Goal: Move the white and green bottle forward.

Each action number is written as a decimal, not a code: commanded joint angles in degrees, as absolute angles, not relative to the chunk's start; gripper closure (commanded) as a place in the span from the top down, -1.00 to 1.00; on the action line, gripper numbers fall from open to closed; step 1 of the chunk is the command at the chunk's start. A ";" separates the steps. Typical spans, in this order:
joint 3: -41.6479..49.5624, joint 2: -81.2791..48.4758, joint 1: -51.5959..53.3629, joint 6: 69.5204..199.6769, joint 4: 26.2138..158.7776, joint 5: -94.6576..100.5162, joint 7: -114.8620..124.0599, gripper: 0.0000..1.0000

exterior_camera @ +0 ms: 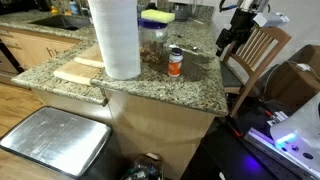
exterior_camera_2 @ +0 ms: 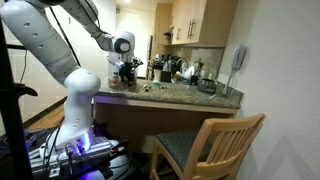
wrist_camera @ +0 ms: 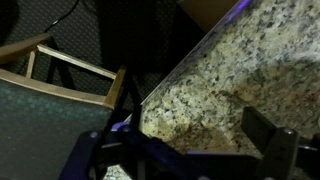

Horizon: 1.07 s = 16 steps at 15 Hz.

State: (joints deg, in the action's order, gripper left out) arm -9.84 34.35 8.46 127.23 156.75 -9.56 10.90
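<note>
Bottle (exterior_camera: 175, 62), white-capped, label too small to read, stands on the granite counter (exterior_camera: 190, 88) near the paper towel roll (exterior_camera: 116, 38). Above the counter's edge, beside the wooden chair (exterior_camera: 262, 50), the arm points its gripper (exterior_camera: 228, 38) downward, jaws wide apart and empty.

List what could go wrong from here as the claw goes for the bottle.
1. The claw hangs open by the counter edge, beside the wooden chair; a low approach could clip the granite or the chair back.
2. The small bottle stands close to a jar and the paper towel roll; a wide claw may knock them.
3. The bottle is narrow and upright; it might tip.
</note>
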 commanded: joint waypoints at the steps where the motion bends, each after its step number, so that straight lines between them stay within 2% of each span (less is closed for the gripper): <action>1: -9.65 34.36 8.61 127.09 156.68 -9.42 10.98 1.00; 10: -10.14 12.98 0.52 149.14 138.10 -9.29 27.34 1.00; 16: -8.97 11.74 2.12 150.53 136.38 -10.48 28.54 1.00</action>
